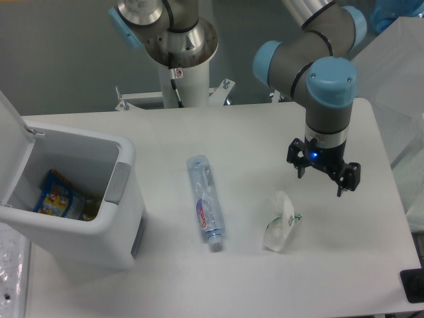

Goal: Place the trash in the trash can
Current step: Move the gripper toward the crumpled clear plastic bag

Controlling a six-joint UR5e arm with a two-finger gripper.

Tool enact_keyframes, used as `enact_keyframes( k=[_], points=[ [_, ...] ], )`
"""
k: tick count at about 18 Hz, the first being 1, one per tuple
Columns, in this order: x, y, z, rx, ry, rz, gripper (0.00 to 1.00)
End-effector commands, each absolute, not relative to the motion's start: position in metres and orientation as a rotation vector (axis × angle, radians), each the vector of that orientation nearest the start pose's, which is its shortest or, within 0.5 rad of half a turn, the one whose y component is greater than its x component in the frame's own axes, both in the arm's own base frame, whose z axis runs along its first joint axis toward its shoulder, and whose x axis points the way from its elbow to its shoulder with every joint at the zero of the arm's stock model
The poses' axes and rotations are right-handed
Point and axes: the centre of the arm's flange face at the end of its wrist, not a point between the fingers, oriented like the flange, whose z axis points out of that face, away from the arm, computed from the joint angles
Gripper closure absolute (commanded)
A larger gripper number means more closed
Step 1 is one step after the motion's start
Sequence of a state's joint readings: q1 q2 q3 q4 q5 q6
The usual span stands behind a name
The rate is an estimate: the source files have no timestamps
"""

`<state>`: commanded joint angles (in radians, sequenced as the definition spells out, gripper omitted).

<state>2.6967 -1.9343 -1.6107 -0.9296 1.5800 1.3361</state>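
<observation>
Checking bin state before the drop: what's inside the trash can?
The trash can stands open, with colorful yellow-and-blue packaging at the bottom. Its near wall hides the rest of the floor.

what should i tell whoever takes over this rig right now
Gripper: open, empty, hovering above the table, up and right of the trash.
Trash: small whitish crinkled plastic wrapper lies on the white table, untouched.
Trash can: large white rectangular plastic bin at left, lid open, colourful packaging already inside.
Clear plastic bottle lies between bin and wrapper.
Done: nothing yet. Left: grasp the wrapper, carry it over, drop it in.
</observation>
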Motion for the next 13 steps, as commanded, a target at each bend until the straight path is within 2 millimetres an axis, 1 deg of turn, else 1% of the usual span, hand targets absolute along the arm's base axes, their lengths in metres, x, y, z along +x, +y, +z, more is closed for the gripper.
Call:
enact_keyframes(
  k=[6,7,8,13],
  points=[
    [-0.513,0.393,0.332,-3.03,0.289,0.343,0.0],
    [-0.51,0.398,0.331,-3.028,0.298,0.342,0.0],
    [-0.507,0.403,0.328,-3.026,0.312,0.336,0.0],
    [-0.51,0.406,0.31,-3.036,0.316,0.296,0.0]
  ],
)
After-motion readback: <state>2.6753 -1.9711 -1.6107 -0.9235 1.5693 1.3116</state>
